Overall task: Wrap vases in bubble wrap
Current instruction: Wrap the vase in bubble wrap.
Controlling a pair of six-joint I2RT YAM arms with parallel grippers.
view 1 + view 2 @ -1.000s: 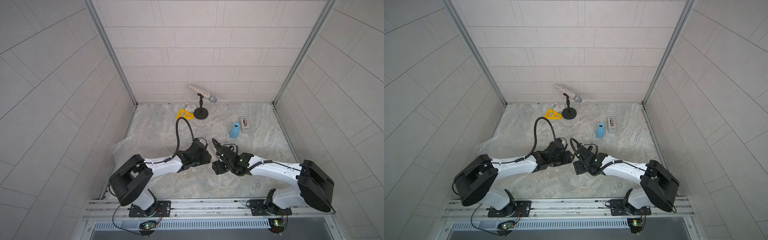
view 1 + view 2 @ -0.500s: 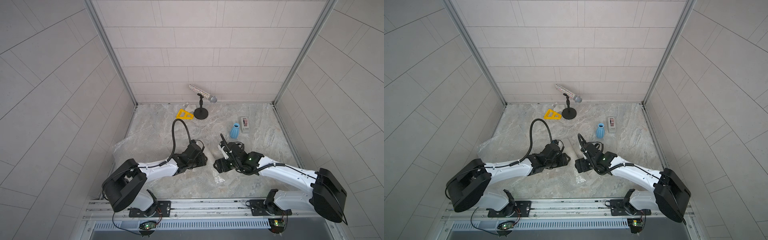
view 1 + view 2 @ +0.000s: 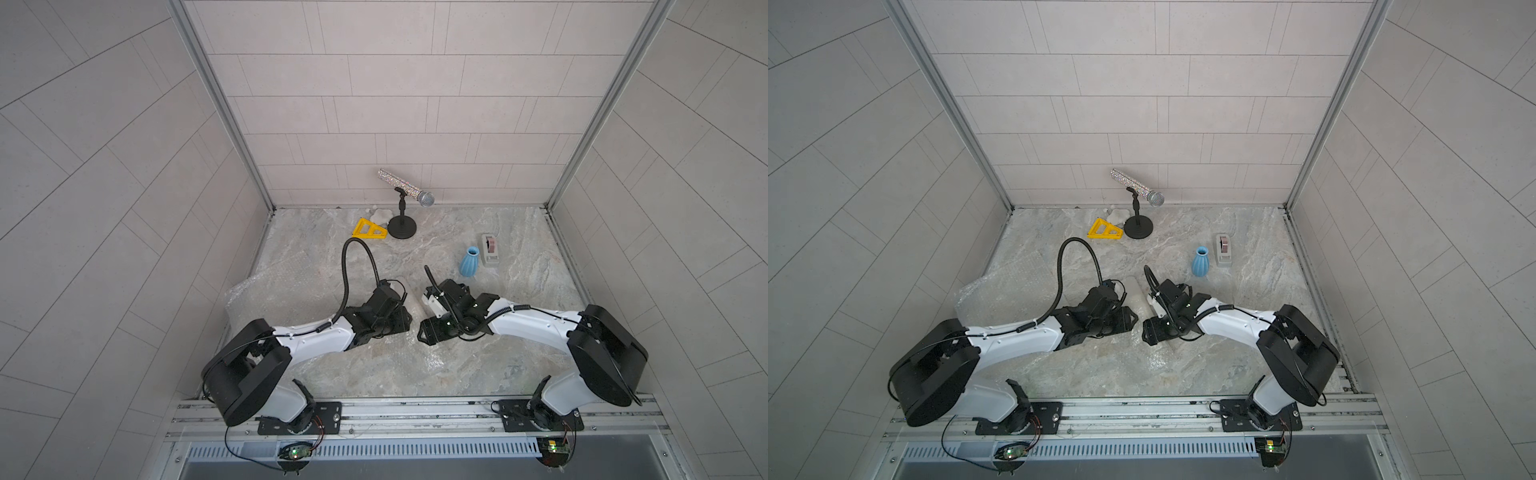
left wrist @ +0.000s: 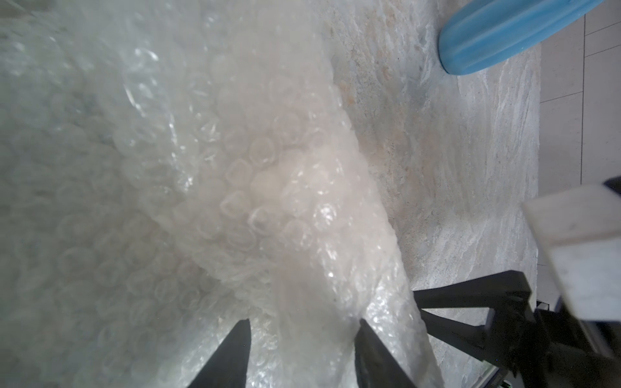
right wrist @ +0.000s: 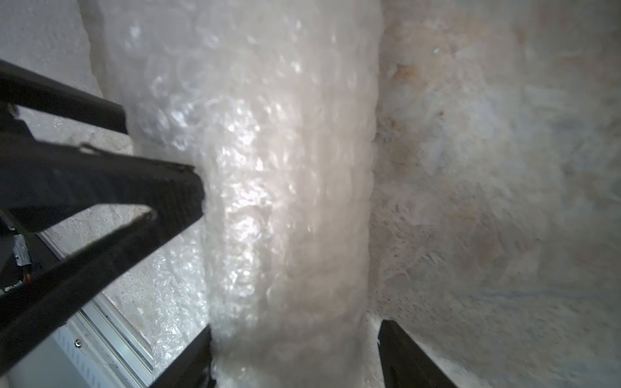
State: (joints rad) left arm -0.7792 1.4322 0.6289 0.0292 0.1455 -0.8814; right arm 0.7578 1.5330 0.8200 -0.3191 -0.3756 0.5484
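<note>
- We count 2 vases, 2 grippers.
- White vase [image 3: 409, 297], in bubble wrap [image 3: 266, 291], lies centre, axis ~11–5 o'clock; blue vase [image 3: 469, 262] upright, 1 o'clock.
- L gripper [image 4: 304, 322] astride it, we can't tell if clamped; R gripper [image 5: 295, 327] jaws apart.

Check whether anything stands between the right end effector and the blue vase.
Nothing loose lies between the right end effector and the blue vase in a top view. The end effector straddles the bubble-wrapped roll, though, so it would probably have to lift clear of that first.

Right end effector [image 5: 295, 327] swung back inward around the wrapped vase [image 5: 289, 168].
</note>
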